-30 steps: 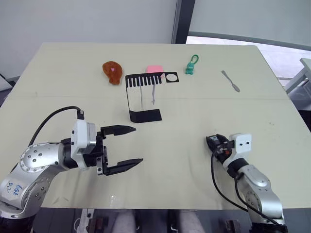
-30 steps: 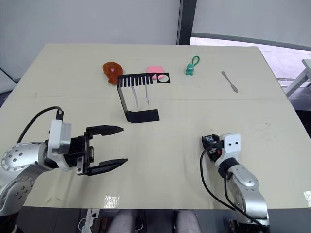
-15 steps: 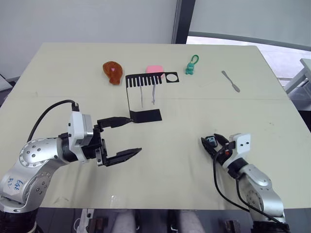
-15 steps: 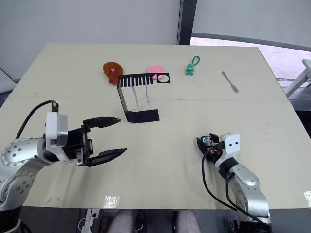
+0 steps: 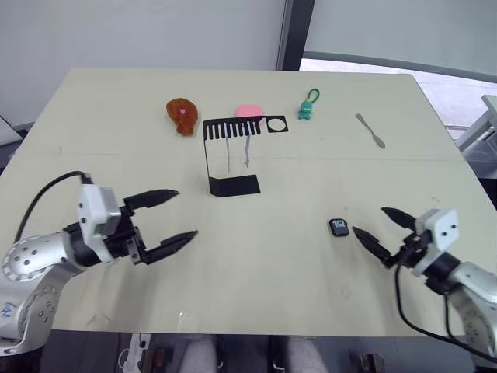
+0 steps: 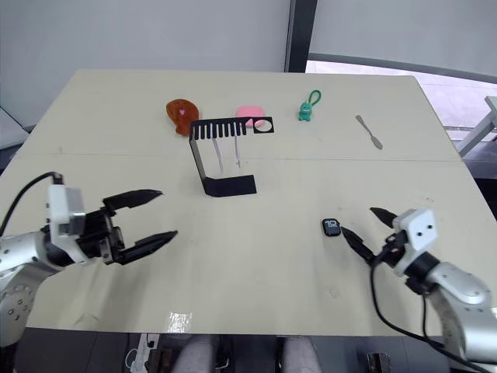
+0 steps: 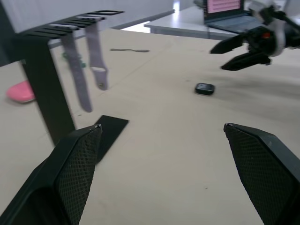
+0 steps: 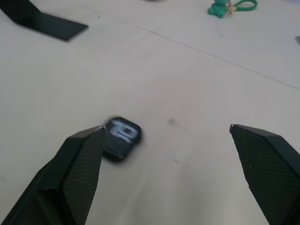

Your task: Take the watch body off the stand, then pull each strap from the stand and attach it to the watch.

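Observation:
The watch body lies flat on the table with its dark screen up, also seen in the right wrist view. My right gripper is open just to its right, with the near fingertip almost at the case. The black stand is upright at mid-table. Two pale straps hang from its comb top, and the left wrist view shows them too. My left gripper is open and empty, left of and nearer than the stand's base.
Behind the stand lie a brown object and a pink object. A green keychain figure and a grey metal spatula lie at the back right.
My right gripper has opened, left the watch body on the table and drawn back to the right. My left gripper has pulled back to the left, away from the stand.

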Controlling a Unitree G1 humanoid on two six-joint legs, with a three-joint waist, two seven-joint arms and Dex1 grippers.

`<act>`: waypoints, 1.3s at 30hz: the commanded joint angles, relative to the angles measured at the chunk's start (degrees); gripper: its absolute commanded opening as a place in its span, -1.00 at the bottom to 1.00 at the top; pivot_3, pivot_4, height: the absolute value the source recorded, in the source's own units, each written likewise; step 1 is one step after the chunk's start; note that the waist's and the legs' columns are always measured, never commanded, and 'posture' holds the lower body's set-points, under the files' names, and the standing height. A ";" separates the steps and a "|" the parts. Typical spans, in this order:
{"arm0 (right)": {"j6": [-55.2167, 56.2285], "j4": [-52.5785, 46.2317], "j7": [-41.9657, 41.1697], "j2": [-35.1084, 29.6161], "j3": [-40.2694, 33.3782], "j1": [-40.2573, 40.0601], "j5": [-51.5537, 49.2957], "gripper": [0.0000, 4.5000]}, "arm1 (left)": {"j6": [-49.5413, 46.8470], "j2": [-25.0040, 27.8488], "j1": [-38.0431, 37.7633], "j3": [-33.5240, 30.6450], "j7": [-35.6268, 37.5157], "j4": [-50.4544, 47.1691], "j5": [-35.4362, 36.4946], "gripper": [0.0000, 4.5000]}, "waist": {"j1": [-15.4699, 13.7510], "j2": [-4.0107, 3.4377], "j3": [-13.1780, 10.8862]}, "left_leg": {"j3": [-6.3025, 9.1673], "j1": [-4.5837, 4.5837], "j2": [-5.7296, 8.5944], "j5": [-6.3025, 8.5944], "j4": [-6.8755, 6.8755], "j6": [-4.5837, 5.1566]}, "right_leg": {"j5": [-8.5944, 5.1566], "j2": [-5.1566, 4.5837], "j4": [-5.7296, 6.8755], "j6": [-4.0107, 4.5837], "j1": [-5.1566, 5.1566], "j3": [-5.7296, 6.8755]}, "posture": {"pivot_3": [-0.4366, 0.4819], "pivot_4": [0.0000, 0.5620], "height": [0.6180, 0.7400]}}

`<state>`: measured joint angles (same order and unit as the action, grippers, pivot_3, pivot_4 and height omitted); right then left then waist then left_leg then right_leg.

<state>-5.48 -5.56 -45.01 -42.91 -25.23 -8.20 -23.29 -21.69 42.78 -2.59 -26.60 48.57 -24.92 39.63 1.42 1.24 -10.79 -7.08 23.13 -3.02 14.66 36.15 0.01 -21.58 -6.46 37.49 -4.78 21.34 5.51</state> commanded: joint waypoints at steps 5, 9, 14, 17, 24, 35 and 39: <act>20.42 32.08 -4.07 -7.61 -9.65 5.40 3.90 0.98 | 18.77 -0.69 -7.75 -14.90 -3.12 22.61 -13.24 1.00 | 0.37 0.13 -0.03 | -0.29 -0.24 -0.07 0.00 -0.06 0.00 | -0.01 0.12 -0.02 0.00 0.02 0.18 | -0.05 -0.47 1.00; 25.18 41.02 -2.88 -7.70 -9.48 7.91 5.38 0.98 | 21.27 -1.50 -9.70 -16.62 -4.62 24.12 -14.58 1.00 | 0.36 0.21 0.02 | -0.38 -0.24 -0.12 0.10 0.00 0.10 | 0.00 -0.02 -0.03 -0.01 0.00 0.18 | -0.05 -0.47 1.00; 23.29 42.11 -5.57 -5.32 -5.22 12.49 4.18 0.98 | 20.40 -3.24 -9.50 -14.31 -7.39 18.95 -14.74 1.00 | 0.27 0.24 0.04 | -0.39 -0.25 -0.13 0.17 0.04 0.15 | 0.01 -0.09 -0.01 -0.04 -0.05 -0.14 | -0.05 -0.47 1.00; 18.18 39.67 -6.47 -3.84 -2.79 16.07 2.55 0.98 | 16.24 -5.61 -10.00 -12.99 -9.09 12.66 -11.09 1.00 | 0.44 0.23 0.04 | -0.43 -0.31 -0.14 0.17 0.04 0.13 | 0.02 -0.09 0.04 -0.04 -0.08 -0.20 | -0.05 -0.47 1.00; 11.49 28.72 -12.71 3.30 4.34 25.25 -3.86 0.98 | -0.04 -7.94 -7.77 -6.33 -23.49 -7.56 -8.84 1.00 | 0.43 0.22 0.04 | -0.52 -0.52 -0.23 0.17 0.02 0.04 | 0.02 -0.01 0.19 -0.04 -0.13 -0.38 | -0.05 -0.47 1.00; 7.93 14.72 -17.48 14.07 15.78 27.35 -5.70 0.98 | -11.81 -21.51 4.08 16.23 -47.39 -18.01 -20.48 1.00 | -0.17 0.22 0.04 | -0.35 -0.82 -0.19 0.35 0.15 0.12 | 0.04 0.05 -0.12 -0.09 -0.78 -0.35 | -0.05 -0.47 1.00; 7.80 13.90 -16.77 15.47 16.79 26.98 -5.46 0.98 | -9.90 -26.89 8.57 23.27 -50.30 -14.12 -26.14 1.00 | -0.19 0.22 0.04 | -0.34 -0.80 -0.18 0.36 0.18 0.12 | 0.04 0.06 -0.09 -0.09 -0.77 -0.35 | -0.05 -0.47 1.00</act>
<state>1.47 10.31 -61.70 -27.17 -7.18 18.90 -28.19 -33.42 16.76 5.45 -4.90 -0.38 -39.22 15.73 1.24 1.46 -10.75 -7.43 22.33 -3.19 15.02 36.31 0.14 -21.54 -6.39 37.39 -4.87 20.57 5.16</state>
